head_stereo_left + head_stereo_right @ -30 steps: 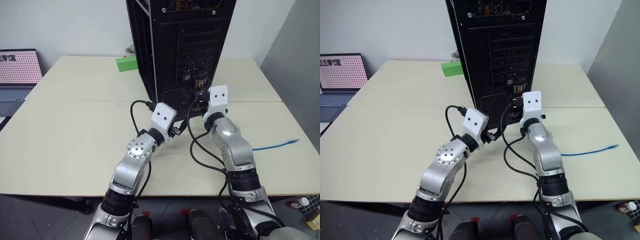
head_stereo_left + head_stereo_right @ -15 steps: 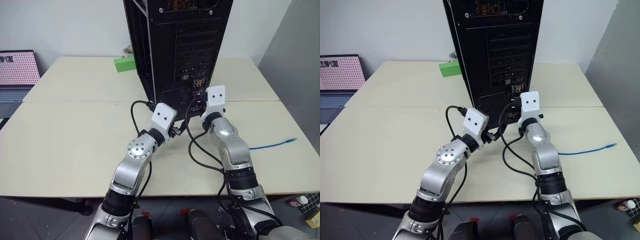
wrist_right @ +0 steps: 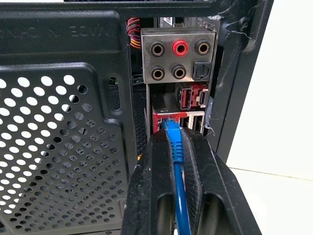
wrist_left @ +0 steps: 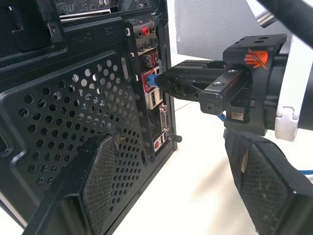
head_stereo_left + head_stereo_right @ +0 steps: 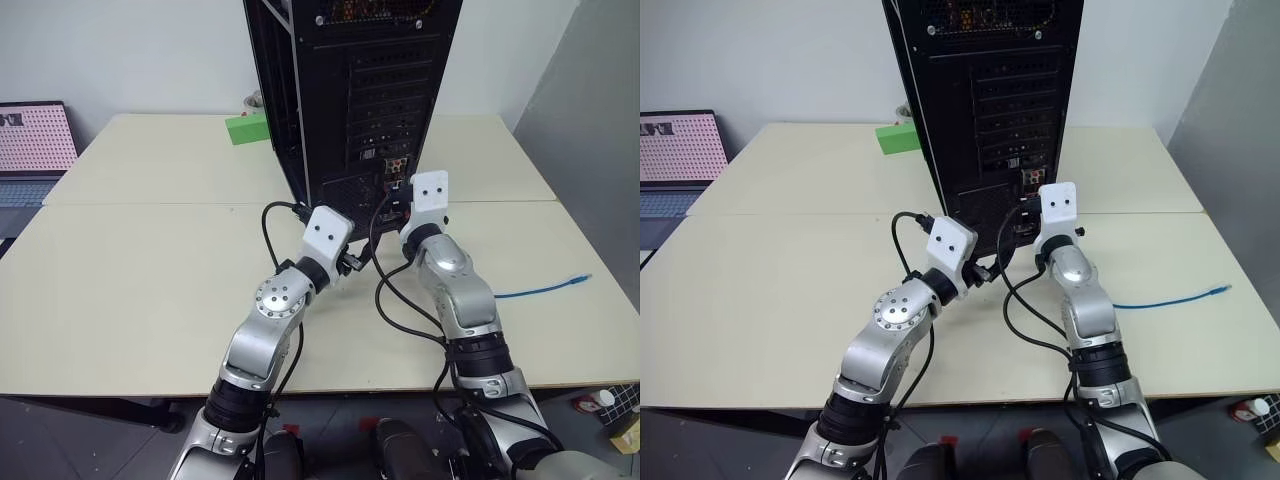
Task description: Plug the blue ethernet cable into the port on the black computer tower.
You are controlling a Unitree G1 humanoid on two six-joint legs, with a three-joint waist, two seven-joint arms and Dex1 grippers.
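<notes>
Blue ethernet cable (image 3: 174,147): your right gripper (image 3: 176,142) jaws clamp its plug end at the port (image 3: 168,120) of the black computer tower (image 5: 350,90). Left gripper (image 4: 181,196) jaws stand apart nr the vent grille; far end lies on tabletop (image 5: 150,260).

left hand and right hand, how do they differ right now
The left hand has its two black fingers spread apart and holds nothing; the right hand is shut on the thin blue ethernet cable. The right hand presses the cable's end at the red-framed port; the left hand hovers beside the perforated vent grille. Both point at the rear of the black computer tower.
</notes>
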